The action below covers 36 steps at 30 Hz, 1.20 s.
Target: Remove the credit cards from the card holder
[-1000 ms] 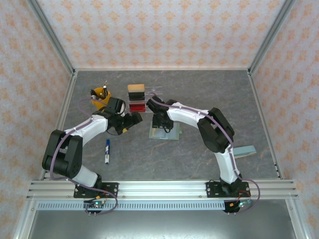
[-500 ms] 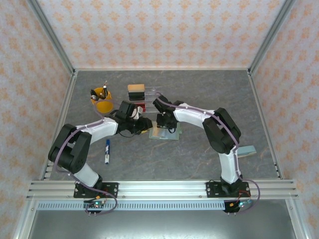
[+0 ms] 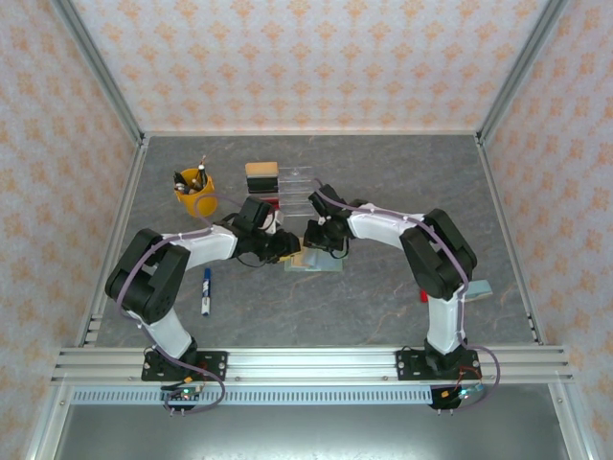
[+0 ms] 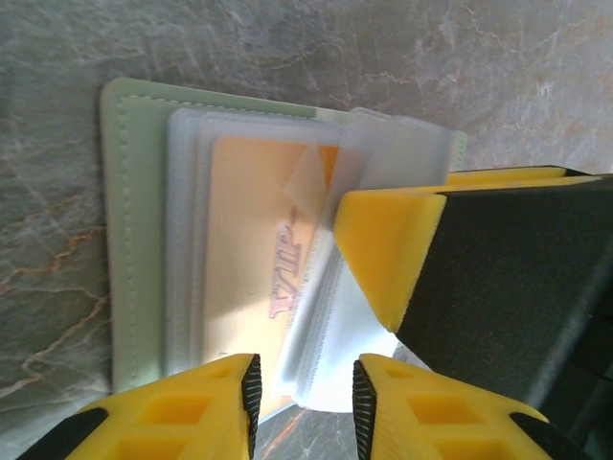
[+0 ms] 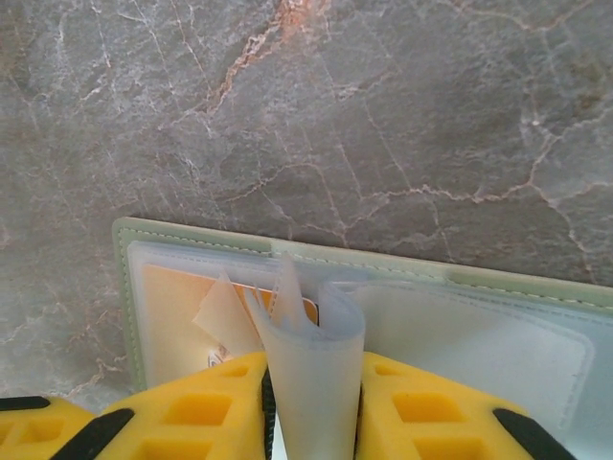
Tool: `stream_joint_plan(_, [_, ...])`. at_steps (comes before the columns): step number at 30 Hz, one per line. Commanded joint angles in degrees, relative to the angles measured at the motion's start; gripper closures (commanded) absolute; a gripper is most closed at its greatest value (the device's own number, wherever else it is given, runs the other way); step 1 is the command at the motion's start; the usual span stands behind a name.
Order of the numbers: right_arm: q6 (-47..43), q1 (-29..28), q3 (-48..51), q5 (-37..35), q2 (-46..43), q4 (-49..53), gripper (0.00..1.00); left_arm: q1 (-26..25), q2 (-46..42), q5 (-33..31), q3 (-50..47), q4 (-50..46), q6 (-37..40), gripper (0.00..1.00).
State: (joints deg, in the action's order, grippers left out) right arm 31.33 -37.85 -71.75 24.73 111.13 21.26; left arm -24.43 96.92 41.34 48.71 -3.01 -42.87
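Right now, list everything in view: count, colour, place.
card holder: one, sage-green, open flat at the table's centre
credit card: one visible, tan-orange, under the holder's clear sleeves
clear sleeve: one, lifted off the holder
cup: one, yellow, far left
marker: one blue, near left
red object: one, near right, partly hidden by the right arm
tray: one, clear, beyond the holder
pad: one, pale blue-green, near right
table: one, grey marble
left gripper: yellow, open, at the holder's edge
right gripper: yellow, shut on the clear sleeve
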Motion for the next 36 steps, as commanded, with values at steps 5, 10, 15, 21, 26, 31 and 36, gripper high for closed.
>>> stream_joint_plan(5, [1.85, 0.75, 3.04, 4.63, -2.72, -5.15, 0.73, -0.8, 2.42, 1.03, 0.47, 3.28, -0.99, 0.63])
stream_joint_plan(10, [3.28, 1.37, 4.79, 6.24, -3.6, -7.91, 0.73, -0.8, 3.67, 0.04, -0.18, 3.25, -0.8, 0.63])
stream_joint_plan(15, [4.41, 2.0, 6.13, 7.43, -5.14, -9.81, 0.68, -0.8, 4.68, 1.55, -0.97, 5.86, -1.95, 0.61])
stream_joint_plan(21, [5.83, 3.41, 9.42, 7.01, -10.13, -14.32, 0.58, -0.81, 4.54, 1.78, -1.23, 5.3, 0.22, 0.61])
stream_joint_plan(26, [6.5, 3.83, 10.28, 5.2, -12.96, -14.24, 0.57, -0.78, 5.73, 3.71, 0.1, 4.72, 0.51, 0.58])
stream_joint_plan(31, [6.03, 3.78, 11.52, 0.93, -16.21, -12.49, 0.57, -0.96, 5.65, 4.84, 2.43, 1.98, 1.58, 0.52])
stream_joint_plan(36, [5.15, 3.79, 11.52, -3.09, -18.43, -9.79, 0.57, -2.06, 5.63, 4.91, 6.09, -2.33, 3.21, 0.46])
